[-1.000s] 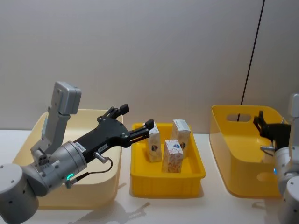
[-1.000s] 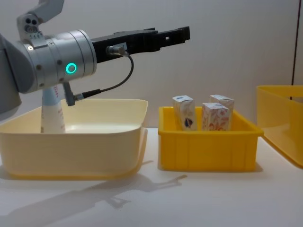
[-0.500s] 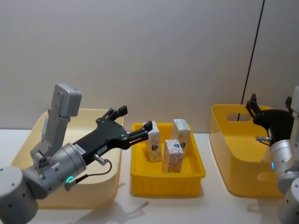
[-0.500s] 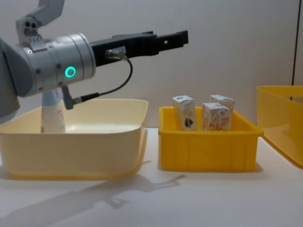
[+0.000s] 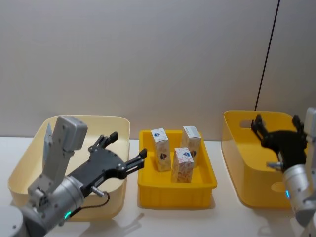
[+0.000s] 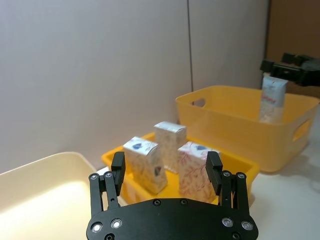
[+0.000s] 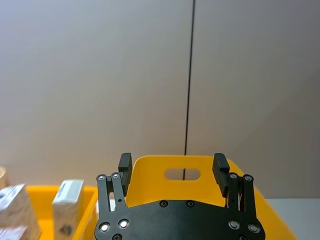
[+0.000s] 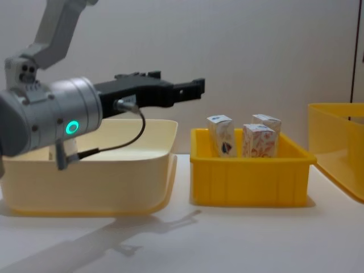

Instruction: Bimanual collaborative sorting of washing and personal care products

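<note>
Yellow tray holds crowded cartons; left gripper, spread empty beside it, may topple one; right gripper, well right of it, also spread empty.

Even, soft light — faint shadows

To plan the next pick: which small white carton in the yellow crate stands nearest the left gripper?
The small white carton at the yellow crate's left side; the other two stand farther right, away from the left gripper.

Head high, chest low, sharing cartons
</note>
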